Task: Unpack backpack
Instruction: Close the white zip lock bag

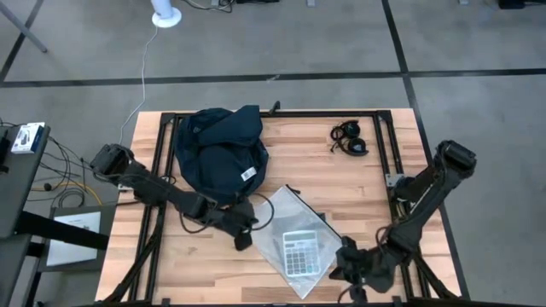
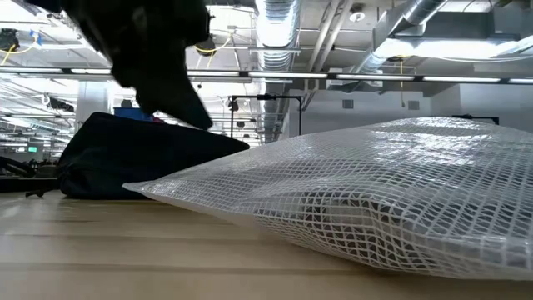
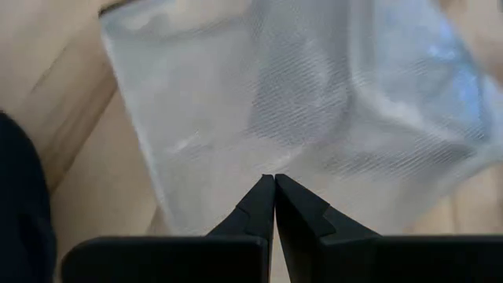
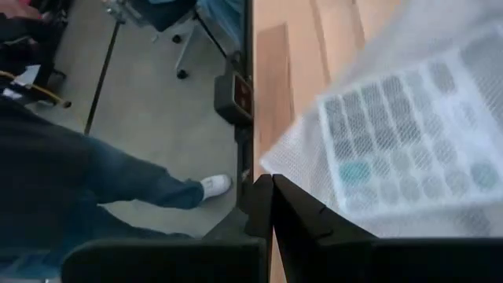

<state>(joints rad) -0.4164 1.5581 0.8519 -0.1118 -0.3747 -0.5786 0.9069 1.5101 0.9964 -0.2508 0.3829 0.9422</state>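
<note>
Near the table's front edge, the mesh pouch [image 1: 297, 239] with its calculator [image 1: 300, 254] lies unpacked between both closed, empty grippers: left gripper [image 1: 243, 241], right gripper [image 1: 339, 271]. Behind, the backpack [image 1: 222, 153] rests, likely awaiting further emptying.

One backpack [image 1: 222, 149], one mesh pouch [image 1: 294, 239], one calculator [image 1: 300, 253], one headphones [image 1: 350, 138].

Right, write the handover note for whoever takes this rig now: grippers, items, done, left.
Left gripper: shut, empty, at the near-left edge of the mesh pouch.
Right gripper: shut, at the pouch's near-right corner; grip on the mesh not confirmed.
Backpack: far-left on the table.
Done: pouch with calculator lies out; headphones lie far-right.
Left: the backpack's inside is not visible; check it.
</note>
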